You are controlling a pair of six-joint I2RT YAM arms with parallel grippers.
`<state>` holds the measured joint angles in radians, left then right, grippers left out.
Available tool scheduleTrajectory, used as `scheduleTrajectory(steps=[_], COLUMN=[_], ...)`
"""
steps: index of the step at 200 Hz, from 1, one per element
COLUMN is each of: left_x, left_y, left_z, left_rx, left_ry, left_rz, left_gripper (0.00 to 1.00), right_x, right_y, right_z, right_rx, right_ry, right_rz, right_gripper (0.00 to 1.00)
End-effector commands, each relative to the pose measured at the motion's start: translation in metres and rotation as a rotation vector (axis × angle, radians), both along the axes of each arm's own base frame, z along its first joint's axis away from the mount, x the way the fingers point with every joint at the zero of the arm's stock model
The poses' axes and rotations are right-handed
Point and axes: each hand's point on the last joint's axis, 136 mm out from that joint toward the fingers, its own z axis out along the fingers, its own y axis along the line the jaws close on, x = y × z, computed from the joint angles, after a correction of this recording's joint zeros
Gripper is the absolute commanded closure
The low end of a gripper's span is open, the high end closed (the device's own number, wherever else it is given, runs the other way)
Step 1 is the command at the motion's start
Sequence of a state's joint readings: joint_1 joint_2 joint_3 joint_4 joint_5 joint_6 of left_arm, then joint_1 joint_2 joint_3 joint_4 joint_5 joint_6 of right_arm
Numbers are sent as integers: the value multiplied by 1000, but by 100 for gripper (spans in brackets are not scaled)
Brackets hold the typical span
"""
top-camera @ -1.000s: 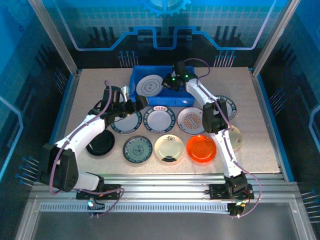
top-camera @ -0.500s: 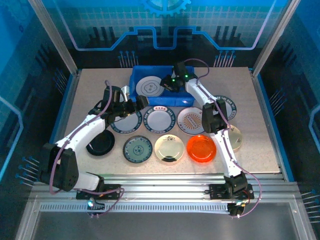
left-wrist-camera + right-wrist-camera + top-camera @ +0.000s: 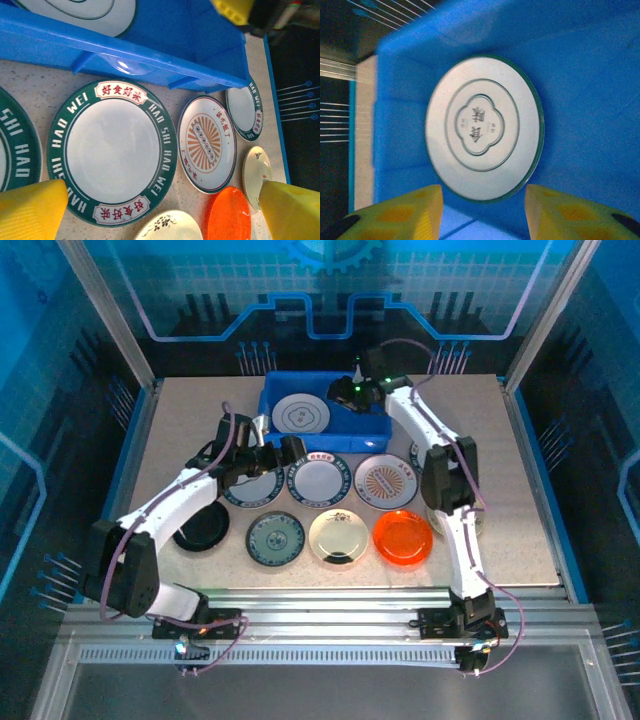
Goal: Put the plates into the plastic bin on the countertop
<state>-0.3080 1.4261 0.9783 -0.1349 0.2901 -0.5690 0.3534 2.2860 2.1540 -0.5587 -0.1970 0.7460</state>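
Here, plate [image 3: 482,127] lies just beyond right end effector [image 3: 482,202].

Bright blue bin [image 3: 371,425], white green-rimmed plate [image 3: 320,478], plain orange plate [image 3: 403,537].

left arm [image 3: 165,502] reaching forward, jaws wide, empty | right arm [image 3: 425,425] stretched far forward, jaws parted, empty
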Motion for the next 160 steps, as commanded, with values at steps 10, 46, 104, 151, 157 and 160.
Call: scheduleTrajectory(steps=[10, 46, 104, 151, 157, 160], left_x=[-4, -21, -60, -83, -86, -88], left_y=[-26, -68, -133, -166, -171, -173], left_z=[15, 20, 7, -27, -31, -33], left_rx=[37, 35, 113, 188, 190, 190], left_ry=[-51, -55, -41, 2, 10, 14], left_rz=[-81, -199, -419, -526, -538, -544], left_gripper=[1, 1, 1, 1, 2, 3], right_x=[-41, -113, -234, -322, -330, -335], right_y=[-37, -82, -136, -159, -162, -164], right_z=[70, 72, 26, -31, -37, -41], right_rx=[-62, -165, -200, -173, -174, -178], right_ry=[-149, -153, -44, 126, 141, 153], right_rz=[-17, 2, -58, -139, -144, -144], right_gripper=[53, 51, 51, 53, 53, 53])
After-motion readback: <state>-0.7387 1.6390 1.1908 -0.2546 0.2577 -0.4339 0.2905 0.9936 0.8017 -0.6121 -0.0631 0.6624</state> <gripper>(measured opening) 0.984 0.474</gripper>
